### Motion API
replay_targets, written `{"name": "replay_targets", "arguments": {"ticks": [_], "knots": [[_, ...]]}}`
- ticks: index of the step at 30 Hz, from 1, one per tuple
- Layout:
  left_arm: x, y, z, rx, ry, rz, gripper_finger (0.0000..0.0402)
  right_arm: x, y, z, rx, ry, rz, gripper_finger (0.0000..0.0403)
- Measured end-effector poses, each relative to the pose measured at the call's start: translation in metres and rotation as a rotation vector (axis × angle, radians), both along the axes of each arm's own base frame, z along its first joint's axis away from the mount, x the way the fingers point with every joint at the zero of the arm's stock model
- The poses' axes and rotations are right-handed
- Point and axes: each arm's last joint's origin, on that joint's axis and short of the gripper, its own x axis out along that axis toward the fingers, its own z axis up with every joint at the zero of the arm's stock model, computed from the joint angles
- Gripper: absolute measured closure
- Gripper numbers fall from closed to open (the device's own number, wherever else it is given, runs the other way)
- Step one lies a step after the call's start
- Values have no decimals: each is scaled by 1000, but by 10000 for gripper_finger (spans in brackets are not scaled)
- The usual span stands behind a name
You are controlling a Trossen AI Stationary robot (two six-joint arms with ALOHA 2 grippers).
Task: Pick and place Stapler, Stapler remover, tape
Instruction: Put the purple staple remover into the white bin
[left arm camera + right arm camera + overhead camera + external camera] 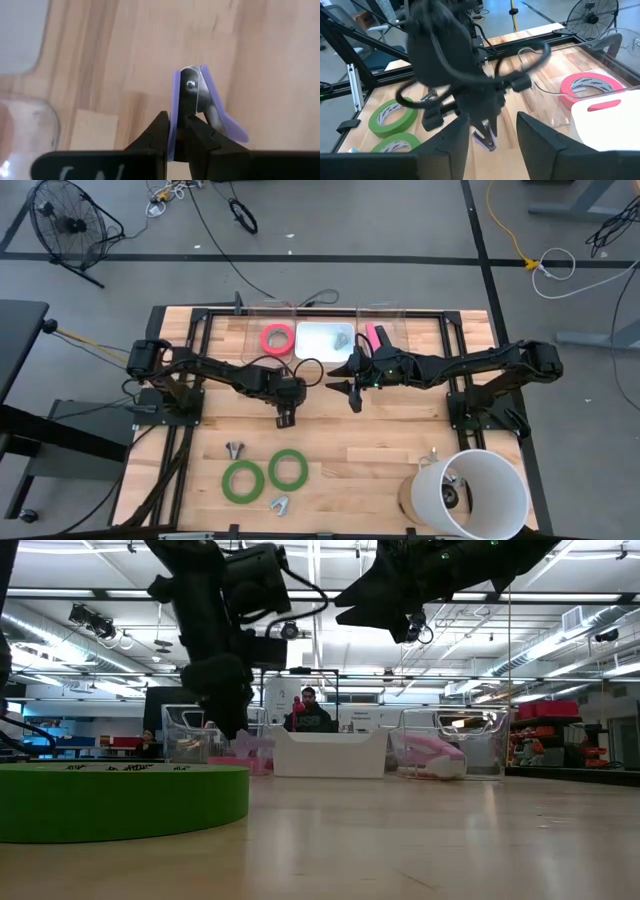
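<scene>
My left gripper (pixel 285 418) is at the table's middle, shut on a purple staple remover (pixel 192 92), which also shows in the right wrist view (pixel 487 141). My right gripper (pixel 349 391) is open and empty just to its right, higher up, pointing at it. Two green tape rolls (pixel 242 480) (pixel 287 469) lie flat near the front edge. A pinkish red tape roll (pixel 277 338) lies in a clear bin at the back. A pink stapler (pixel 374 336) lies in another clear bin. Two more staple removers (pixel 235 448) (pixel 279 503) lie by the green rolls. My left gripper pinches one purple wing of the staple remover (pixel 173 115) between its two fingers; one finger (pixel 157 132) is outside that wing, the other (pixel 200 135) between the two wings. The fingers come from above, pointing down. The remover hangs below them, its hinged end lowest.
A white tray (pixel 312 351) stands between the two clear bins at the back. A white bucket (pixel 495 500) lies at the front right corner. Bare wood lies between the arms and the green rolls. A person (pixel 312 712) sits in the room beyond the table.
</scene>
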Motion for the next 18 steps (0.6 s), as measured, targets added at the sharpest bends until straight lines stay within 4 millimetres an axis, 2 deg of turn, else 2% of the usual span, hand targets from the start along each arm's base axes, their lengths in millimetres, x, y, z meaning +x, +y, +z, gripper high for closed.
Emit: {"name": "replay_targets", "arguments": {"ticks": [8,14,18], "knots": [[-4,-1,42,43,-205,-22,363,0,0,0,2,0,-1,239],[-17,14,81,139,-366,37,363,0,0,0,-1,-2,0,239],[-21,34,99,230,-456,87,363,0,0,0,-2,-6,0,239]]}}
